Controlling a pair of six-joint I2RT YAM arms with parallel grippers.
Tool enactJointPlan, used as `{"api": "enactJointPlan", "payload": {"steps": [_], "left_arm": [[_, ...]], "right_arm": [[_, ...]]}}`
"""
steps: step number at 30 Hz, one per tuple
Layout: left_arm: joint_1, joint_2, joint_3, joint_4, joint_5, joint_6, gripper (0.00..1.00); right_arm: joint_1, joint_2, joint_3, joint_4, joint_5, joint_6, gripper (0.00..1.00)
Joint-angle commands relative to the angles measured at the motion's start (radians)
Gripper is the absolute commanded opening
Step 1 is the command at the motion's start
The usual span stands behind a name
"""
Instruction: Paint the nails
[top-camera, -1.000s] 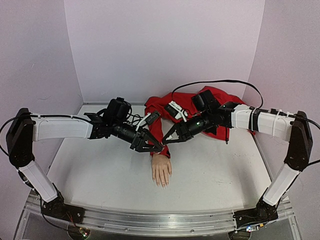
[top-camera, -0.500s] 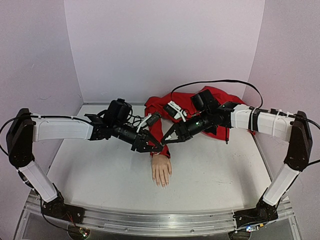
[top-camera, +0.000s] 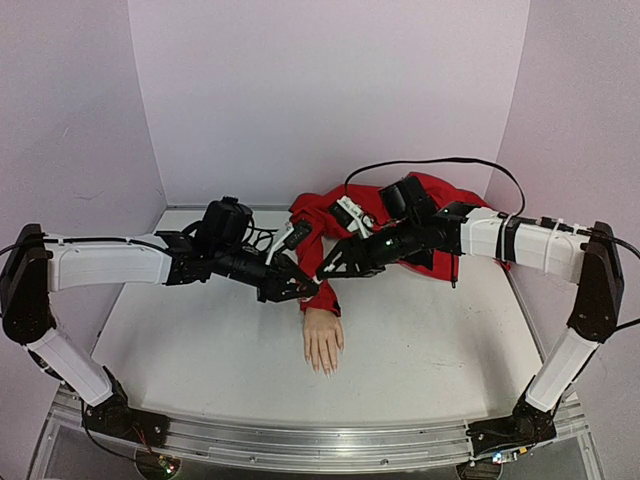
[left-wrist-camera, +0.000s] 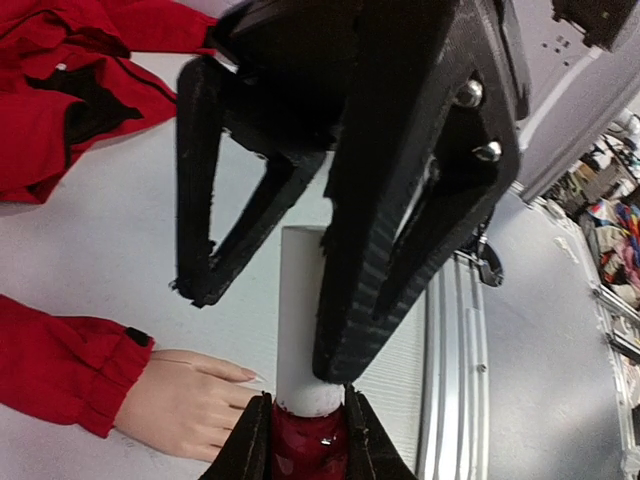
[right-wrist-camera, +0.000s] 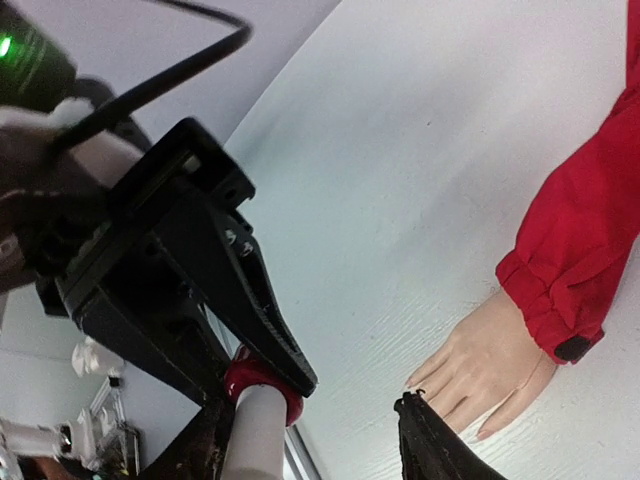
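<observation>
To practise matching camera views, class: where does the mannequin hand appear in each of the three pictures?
Top external: mannequin hand near the middle, fingers pointing down.
Left wrist: bottom left.
Right wrist: lower right.
Shared landmark: the red sleeve cuff at its wrist.

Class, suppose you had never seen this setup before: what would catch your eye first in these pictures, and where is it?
Mid-table, two black grippers meet tip to tip. The left gripper is shut on a small dark-red polish bottle, and the right gripper stands open around its white cap. Just in front of them, a pale mannequin hand lies flat, poking out of a bright red sleeve, with its fingers pointing towards the arm bases.
</observation>
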Motion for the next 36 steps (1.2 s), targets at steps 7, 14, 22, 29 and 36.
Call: {"api": "enactJointPlan", "payload": {"steps": [7,14,22,29,36], "left_arm": [[-0.010,-0.098,-0.005,0.054,-0.255,0.070,0.00],[-0.012,-0.083,0.012,0.058,-0.292,0.027,0.00],[-0.012,-0.083,0.018,0.065,-0.293,0.010,0.00],[-0.010,-0.094,-0.006,0.063,-0.315,-0.056,0.46],[-0.010,-0.085,-0.025,0.059,-0.305,-0.058,0.52]], "right_arm": [[0.008,0.002,0.022,0.240,0.208,0.316,0.62],[0.035,0.046,0.055,0.258,0.212,0.329,0.44],[0.056,0.067,0.063,0.271,0.200,0.317,0.21],[0.058,0.021,0.047,0.269,0.259,0.304,0.00],[0.059,0.020,0.047,0.256,0.263,0.296,0.00]]}}
